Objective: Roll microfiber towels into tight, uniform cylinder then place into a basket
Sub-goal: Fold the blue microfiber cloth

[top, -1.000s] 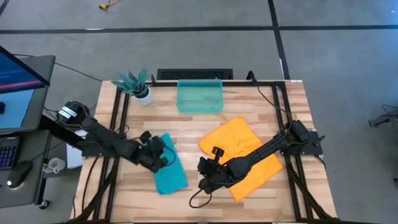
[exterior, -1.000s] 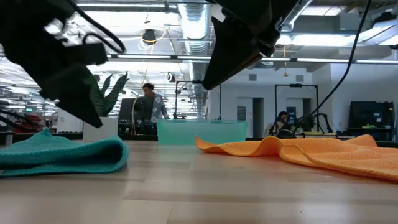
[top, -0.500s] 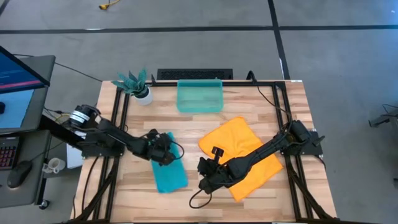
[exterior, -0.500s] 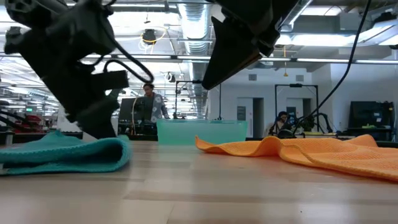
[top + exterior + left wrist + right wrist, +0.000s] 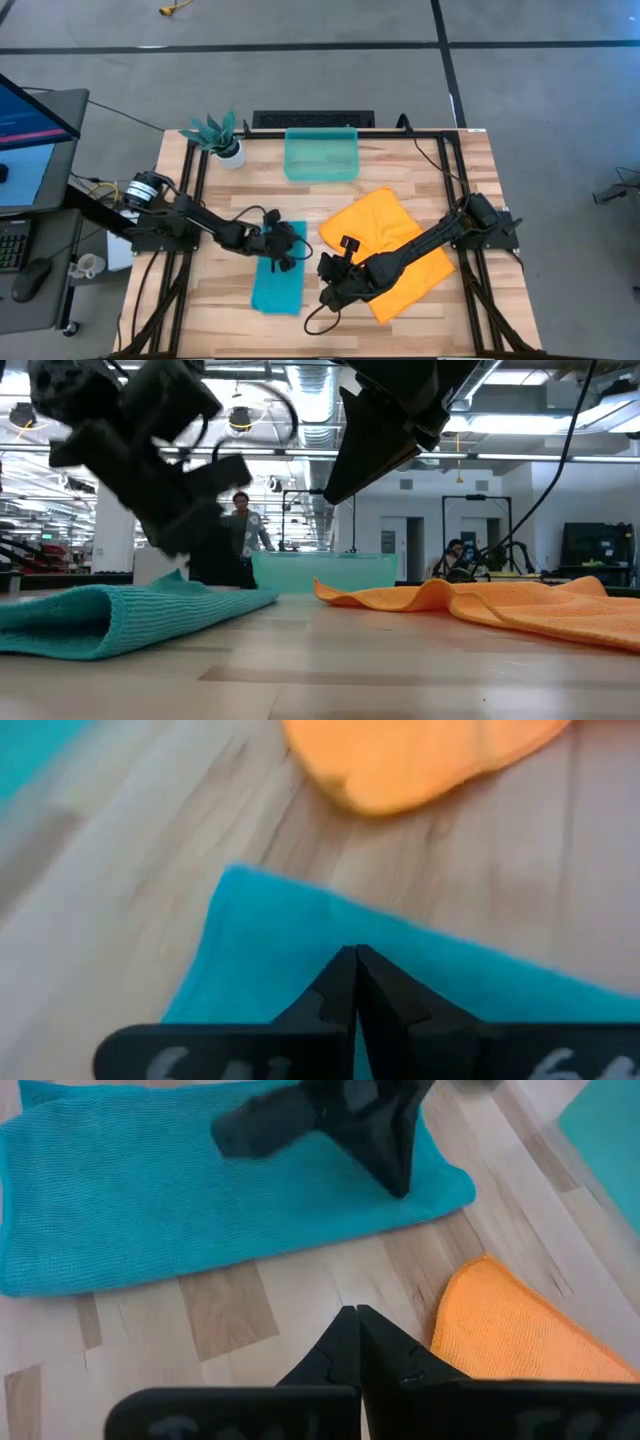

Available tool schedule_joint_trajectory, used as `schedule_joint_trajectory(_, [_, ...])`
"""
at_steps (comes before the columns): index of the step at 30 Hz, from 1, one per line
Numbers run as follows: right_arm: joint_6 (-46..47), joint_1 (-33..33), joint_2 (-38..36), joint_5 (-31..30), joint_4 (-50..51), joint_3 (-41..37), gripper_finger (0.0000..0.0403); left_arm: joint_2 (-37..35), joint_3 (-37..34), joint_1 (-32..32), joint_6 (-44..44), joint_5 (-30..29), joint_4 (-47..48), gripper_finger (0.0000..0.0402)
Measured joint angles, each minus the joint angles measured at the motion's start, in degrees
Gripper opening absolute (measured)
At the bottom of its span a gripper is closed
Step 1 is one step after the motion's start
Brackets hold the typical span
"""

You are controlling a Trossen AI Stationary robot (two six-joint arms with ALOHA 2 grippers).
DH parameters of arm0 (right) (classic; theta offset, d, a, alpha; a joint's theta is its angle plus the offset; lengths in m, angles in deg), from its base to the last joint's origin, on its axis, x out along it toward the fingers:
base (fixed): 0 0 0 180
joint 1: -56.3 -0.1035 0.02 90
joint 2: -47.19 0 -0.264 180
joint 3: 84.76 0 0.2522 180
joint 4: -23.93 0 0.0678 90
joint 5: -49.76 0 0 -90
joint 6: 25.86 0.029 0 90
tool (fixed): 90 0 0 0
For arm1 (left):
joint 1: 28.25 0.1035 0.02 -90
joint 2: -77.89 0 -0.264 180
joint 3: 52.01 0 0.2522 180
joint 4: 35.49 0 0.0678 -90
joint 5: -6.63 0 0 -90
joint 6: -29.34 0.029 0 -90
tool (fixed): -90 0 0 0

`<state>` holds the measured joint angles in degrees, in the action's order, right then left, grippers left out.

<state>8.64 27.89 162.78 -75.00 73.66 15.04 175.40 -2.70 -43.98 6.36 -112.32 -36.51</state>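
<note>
The teal-blue towel (image 5: 277, 272) lies flat on the wooden table, left of centre, and also shows low at the left of the low view (image 5: 110, 618). My left gripper (image 5: 288, 248) is shut with its tips on the towel's far right part. The orange towel (image 5: 393, 250) lies spread and rumpled right of centre. My right gripper (image 5: 328, 292) hangs shut above bare wood between the two towels and touches nothing. The translucent teal-green basket (image 5: 320, 155) stands at the table's far edge. My left gripper has its shut fingertips (image 5: 398, 1178) on the teal towel near its far right corner (image 5: 300, 948). It comes slanting down from the table's left. The cloth rises in a small peak (image 5: 182, 576) under the tips. The rest lies on the table. I cannot tell one layer from several.
A teal-leaved plant in a white pot (image 5: 222, 138) stands at the far left corner. Bare wood shows along the near edge and between basket and towels. In the low view a person (image 5: 240, 530) stands in the room behind the table.
My left gripper has gone toward the table's right edge, sunk a little and rolled. The teal towel's right part has gone with it. The rounded fold on that side has flattened, and the towel now reaches farther toward the orange towel.
</note>
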Motion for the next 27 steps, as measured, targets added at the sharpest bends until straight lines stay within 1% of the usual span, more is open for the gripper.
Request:
schedule_joint_trajectory(2, [0.0,0.0,0.0,0.0,0.0,0.0,0.0015,-2.0,1.3,-0.6,1.4,-1.0,1.3,0.0])
schedule_joint_trajectory(7, [-0.1,-0.1,0.0,0.3,-1.2,0.0,0.0017,-10.3,2.8,-3.7,2.7,-4.4,10.5,0.0])
schedule_joint_trajectory(9, [-0.8,-0.1,0.0,0.6,-2.6,0.0,0.0019,-14.6,3.0,-6.4,2.5,-7.0,15.5,0.0])
schedule_joint_trajectory(11, [-2.8,-0.2,0.0,2.4,-5.0,0.0,0.0019,-18.0,3.0,-10.0,1.1,-9.3,19.4,0.0])
schedule_joint_trajectory(13, [-5.9,-0.3,0.0,4.9,-9.4,-0.1,0.0019,-20.7,2.8,-14.1,-2.0,-11.7,21.7,0.0])
schedule_joint_trajectory(15, [-9.4,-0.5,0.0,7.0,-16.0,-1.0,0.0018,-21.7,2.9,-18.3,-5.2,-12.7,23.1,0.0])
schedule_joint_trajectory(18, [-14.0,-0.5,0.0,10.1,-27.9,-3.9,0.0018,-20.7,2.9,-24.1,-10.1,-13.9,22.9,0.0])
schedule_joint_trajectory(21, [-15.5,-0.5,0.0,13.0,-34.9,-6.2,0.0017,-17.2,2.8,-28.2,-15.4,-14.7,22.8,0.0])
schedule_joint_trajectory(24, [-15.5,-0.5,0.0,13.3,-40.2,-9.2,0.0017,-12.6,2.8,-30.4,-20.1,-14.9,21.7,0.0])
schedule_joint_trajectory(27, [-15.5,-0.5,0.0,13.8,-47.1,-11.7,0.0017,-7.9,2.8,-31.2,-22.4,-13.2,18.1,0.0])
